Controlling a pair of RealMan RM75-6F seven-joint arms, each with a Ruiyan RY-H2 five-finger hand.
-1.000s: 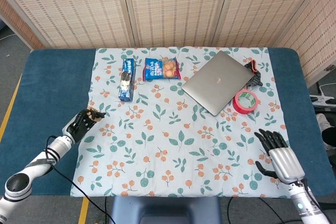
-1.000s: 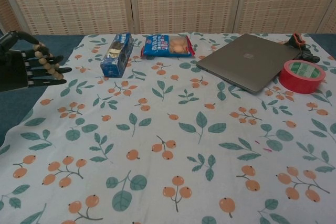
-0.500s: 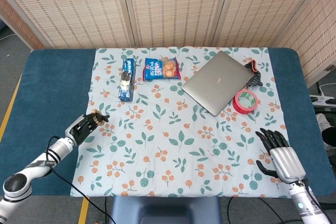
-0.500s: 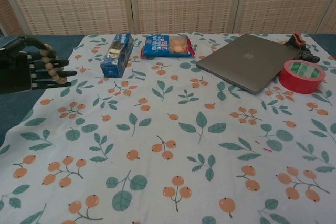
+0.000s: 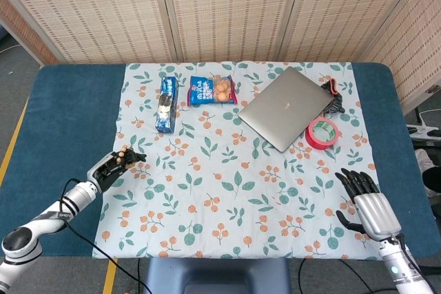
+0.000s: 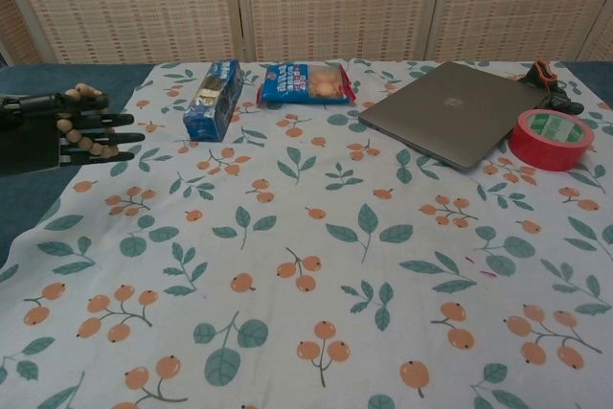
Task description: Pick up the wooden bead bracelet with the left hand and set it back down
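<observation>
We see the black left hand point(image 6: 43, 136) at the left edge of the floral tablecloth point(image 5: 234, 184), where the cloth meets the blue table top point(image 5: 62, 122). Its arm comes in from the lower left in the head view. The fingers point(image 6: 113, 137) are stretched nearly flat and point to the right, toward the middle of the cloth, one above the other in the chest view. The hand holds the wooden bead bracelet point(image 6: 77, 122), which is looped around the fingers near their base. The hand does not touch the cloth but is held above it.

The bracelet is a string of round, light brown wooden beads. In the chest view the beads run from the top of the hand, down across the fingers, and curve to the right at the lower end. So the loop stands mostly upright and its long axis goes up and down, across the direction of the fingers. In the head view it shows only as a small cluster of beads point(image 5: 124, 153) on the fingers.

The right hand point(image 5: 365, 201) is at the lower right corner, over the edge of the cloth, with the back upward. Its fingers are spread and point away from the robot, and it holds nothing.

A blue snack box point(image 6: 213, 99) lies near the left hand, further back on the cloth.
</observation>
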